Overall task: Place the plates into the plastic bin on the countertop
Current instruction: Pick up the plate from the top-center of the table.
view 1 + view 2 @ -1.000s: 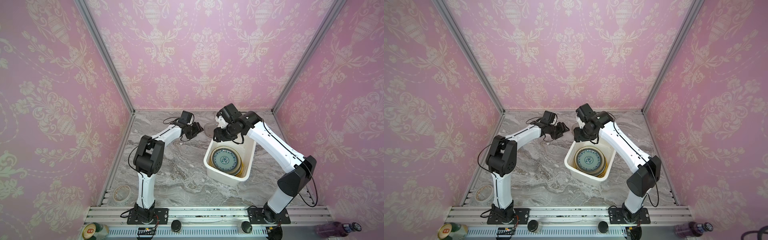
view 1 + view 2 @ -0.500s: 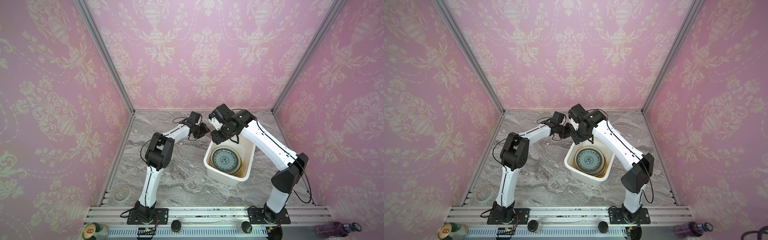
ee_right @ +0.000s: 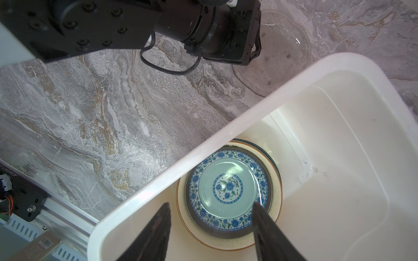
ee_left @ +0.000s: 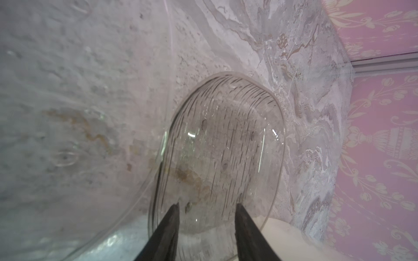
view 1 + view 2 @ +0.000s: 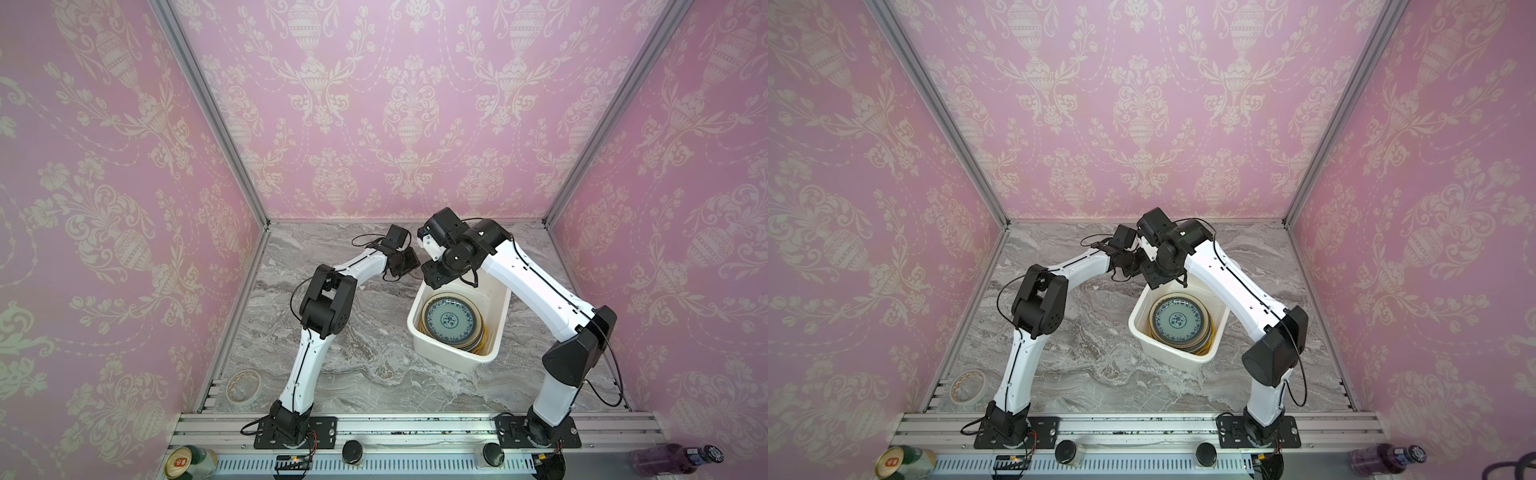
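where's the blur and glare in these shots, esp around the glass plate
Left wrist view: clear streaked glass plate fairly sharp, with small white glints; the nearest foreground is smeared. Right wrist view: right gripper's fingers out of focus, pale sheen on the teal patterned plate. Both top views: evenly lit, no glare.

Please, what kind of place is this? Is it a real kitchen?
Probably a staged robot test booth, not a real kitchen: pink wallpaper panels held in aluminium framing, a marble-patterned countertop, and a left arm and right arm bolted to a front rail.
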